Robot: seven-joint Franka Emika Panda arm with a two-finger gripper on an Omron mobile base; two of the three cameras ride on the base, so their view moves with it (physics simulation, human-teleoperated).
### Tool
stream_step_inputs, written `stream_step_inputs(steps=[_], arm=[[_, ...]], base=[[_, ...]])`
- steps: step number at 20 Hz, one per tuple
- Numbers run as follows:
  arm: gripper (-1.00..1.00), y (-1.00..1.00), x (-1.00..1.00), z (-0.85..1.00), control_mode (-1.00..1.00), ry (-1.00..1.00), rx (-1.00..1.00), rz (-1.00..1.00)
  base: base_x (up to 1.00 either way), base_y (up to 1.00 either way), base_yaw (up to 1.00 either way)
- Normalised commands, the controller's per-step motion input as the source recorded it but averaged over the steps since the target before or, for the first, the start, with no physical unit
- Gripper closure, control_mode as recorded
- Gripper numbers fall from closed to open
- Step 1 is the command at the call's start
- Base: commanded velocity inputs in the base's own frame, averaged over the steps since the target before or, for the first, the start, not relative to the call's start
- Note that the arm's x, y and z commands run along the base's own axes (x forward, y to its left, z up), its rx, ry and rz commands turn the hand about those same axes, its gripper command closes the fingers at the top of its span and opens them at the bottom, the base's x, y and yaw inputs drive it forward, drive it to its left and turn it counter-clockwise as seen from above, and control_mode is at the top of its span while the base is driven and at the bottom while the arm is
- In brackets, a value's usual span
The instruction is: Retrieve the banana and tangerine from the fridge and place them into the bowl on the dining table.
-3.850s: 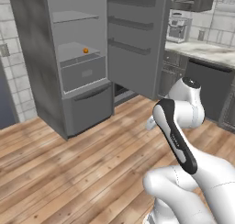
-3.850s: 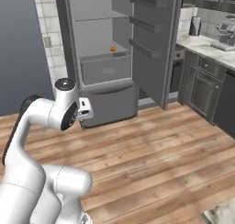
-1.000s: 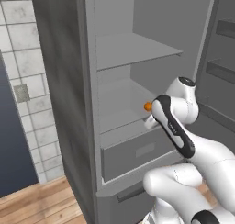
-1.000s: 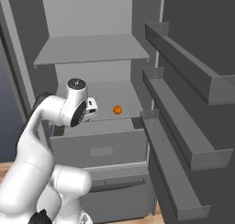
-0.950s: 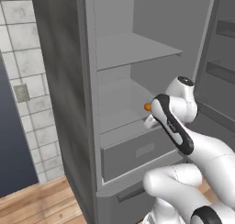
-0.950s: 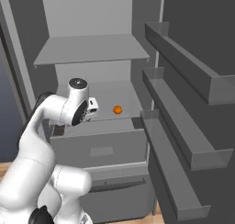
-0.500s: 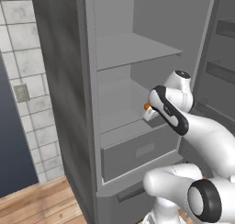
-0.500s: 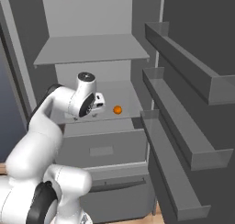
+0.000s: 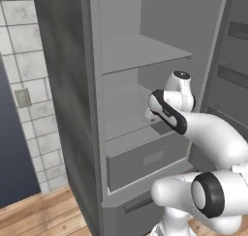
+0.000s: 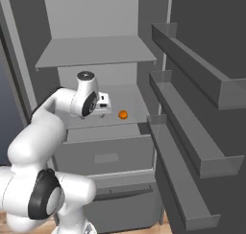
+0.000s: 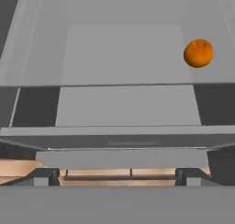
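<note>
The grey fridge (image 9: 68,90) stands open in front of me. A small orange tangerine (image 10: 123,114) lies on the right part of its middle shelf (image 10: 137,101), above the drawer (image 10: 108,154). My gripper (image 10: 103,106) hangs just short of that shelf's front edge, a little to the left of the fruit. In the hand view the tangerine (image 11: 198,53) sits at the upper right, off the line of my gripper (image 11: 117,177), whose jaws stand wide open with nothing between them. In the left base view my forearm (image 9: 167,111) covers the fruit. Banana, bowl and dining table are out of view.
The fridge door (image 10: 206,94) hangs open on the right, its shelves (image 10: 185,146) jutting toward the arm. An upper shelf (image 10: 96,51) lies close above the hand. A tiled wall (image 9: 24,99) and wood floor (image 9: 43,215) are left of the fridge.
The base has driven up to the fridge, bringing the hand in front of the middle shelf, left of the tangerine. In the left base view the forearm now covers the fruit. The jaws stayed open.
</note>
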Motion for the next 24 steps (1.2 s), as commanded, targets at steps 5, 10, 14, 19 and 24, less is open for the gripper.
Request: stream_step_inputs(steps=[5,10,14,19,24], arm=[[-1.00,-0.16,0.32,0.00,-1.00,-0.03,-0.04,-0.22],[-1.00,-0.35,0.21,-0.10,-1.00,-0.01,-0.04,-0.25],[-1.00,-0.36,0.24,-0.15,-1.00,0.00,-0.02,-0.24],[-1.00,-0.26,0.31,-0.18,-1.00,0.00,0.00,-0.20],[-1.00,-0.17,0.35,-0.15,-1.00,-0.03,0.00,-0.12]], base=[[0.00,0.00,0.00],[0.00,0.00,0.00],[0.00,0.00,0.00],[0.00,0.00,0.00],[0.00,0.00,0.00]])
